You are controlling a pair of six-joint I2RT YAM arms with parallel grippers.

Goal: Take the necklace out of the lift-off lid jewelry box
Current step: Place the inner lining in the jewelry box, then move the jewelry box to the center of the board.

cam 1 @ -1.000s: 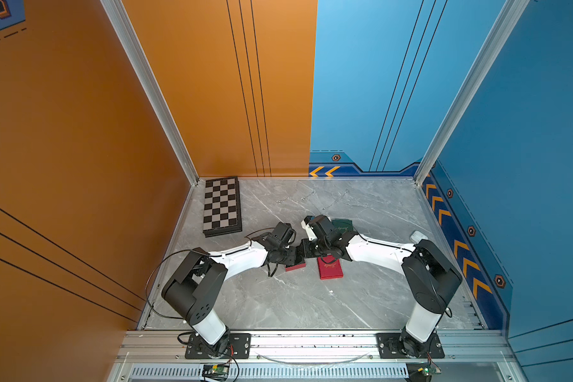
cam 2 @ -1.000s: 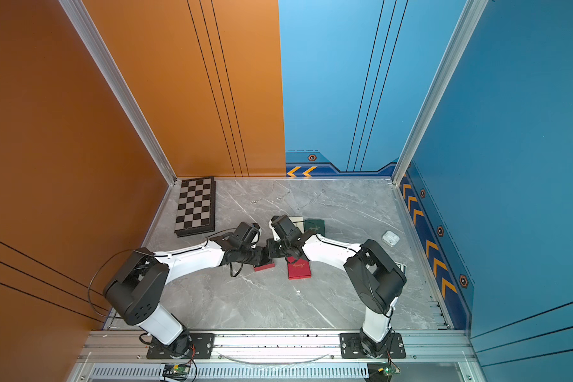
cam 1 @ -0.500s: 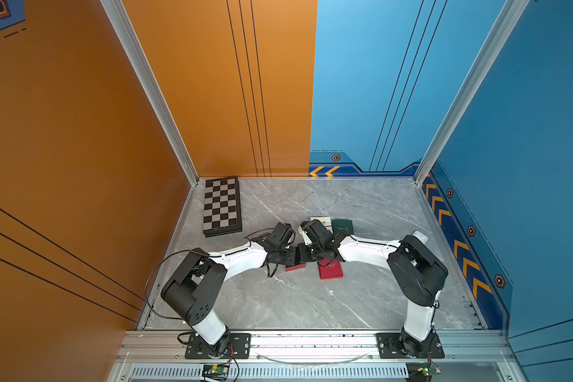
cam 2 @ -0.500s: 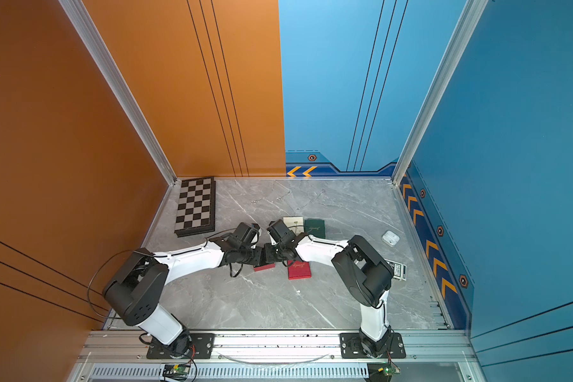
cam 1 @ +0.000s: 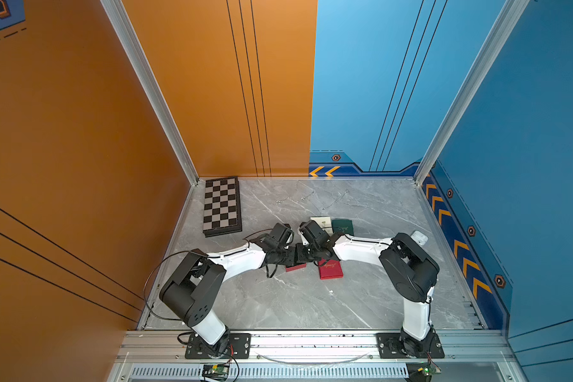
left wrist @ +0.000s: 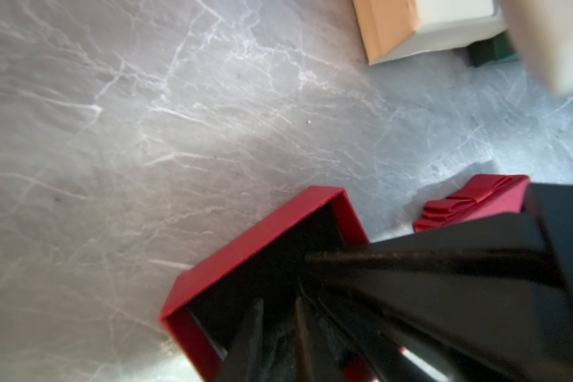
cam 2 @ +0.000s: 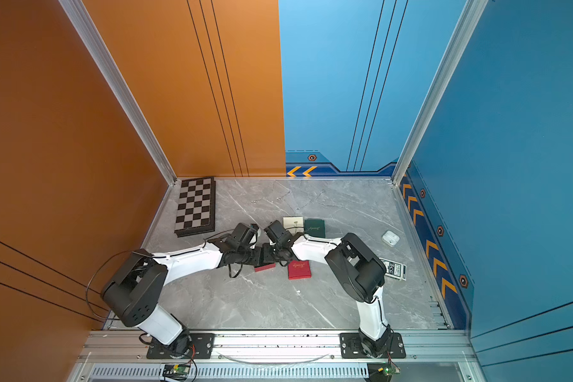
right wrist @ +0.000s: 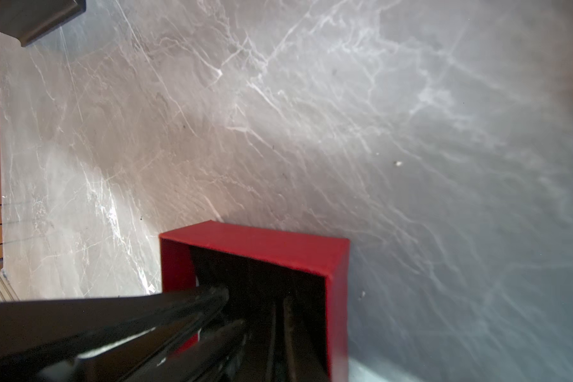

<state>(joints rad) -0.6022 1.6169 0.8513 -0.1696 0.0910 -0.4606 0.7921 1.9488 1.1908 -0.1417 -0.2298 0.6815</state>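
Note:
The red jewelry box (cam 1: 297,267) stands open at mid-table with its black inside showing (left wrist: 262,238). Its red lid (cam 1: 330,269) lies flat just to its right; the bow on the lid shows in the left wrist view (left wrist: 470,205). My left gripper (left wrist: 277,330) comes in from the left and reaches into the box's black inside, jaws part shut. My right gripper (right wrist: 282,330) reaches down into the box from the right, jaws together. The necklace is hidden in the dark interior.
A chessboard (cam 1: 221,206) lies at the back left. A cream box (cam 1: 321,222) and a green box (cam 1: 343,226) sit just behind the grippers. White earbud case (cam 1: 419,237) and card deck (cam 2: 392,268) lie to the right. Thin chains (cam 1: 291,198) rest near the back.
The right arm's elbow has swung inward and its gripper has sunk further into the box. The left arm and the box have stayed put.

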